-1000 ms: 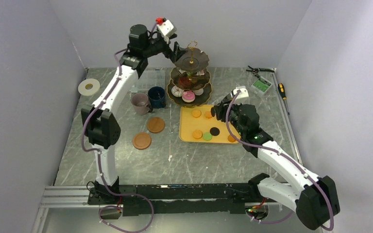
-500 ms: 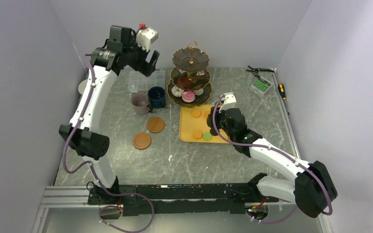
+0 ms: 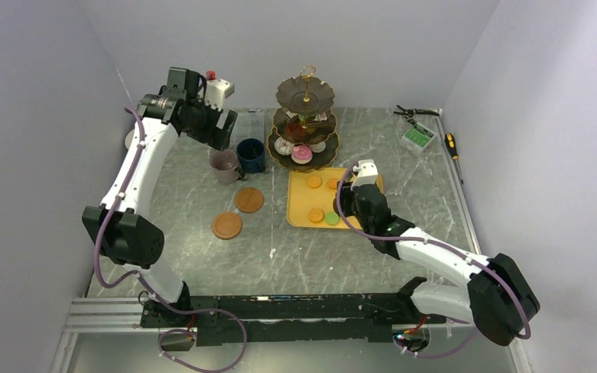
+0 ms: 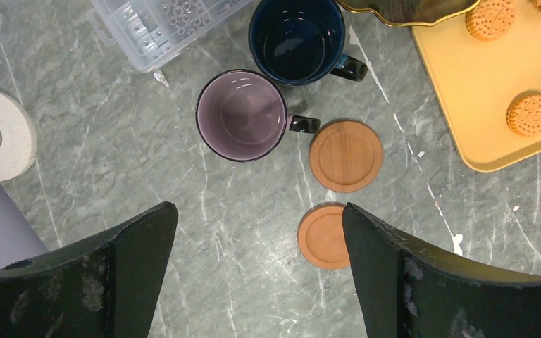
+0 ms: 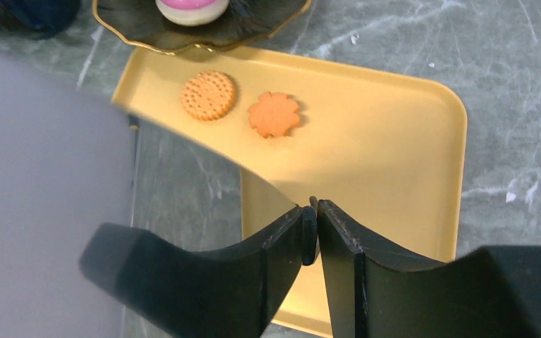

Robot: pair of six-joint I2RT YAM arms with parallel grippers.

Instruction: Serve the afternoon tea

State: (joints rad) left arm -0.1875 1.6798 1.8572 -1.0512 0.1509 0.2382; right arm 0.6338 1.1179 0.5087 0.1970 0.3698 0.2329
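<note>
1. Brown coasters (image 4: 345, 155) sit bare just ahead of the left tool (image 4: 257, 211), with the mauve mug (image 4: 241, 115) and navy mug (image 4: 296, 39) a bit further ahead, so I'd guess it's hanging up there to pick a mug.
2. It's spread wide, holding nothing.
3. Meanwhile the right tool (image 5: 310, 218) is partly open, nothing visible in it, low over the yellow tray (image 5: 394, 141). The orange cookies (image 5: 208, 94) lie ahead-left, with the stand (image 3: 305, 116) beyond.

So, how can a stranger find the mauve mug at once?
Start at the three-tier stand at the back of the table. Two mugs stand just left of it; the mauve mug is the nearer, lighter one, left of the navy mug.
</note>
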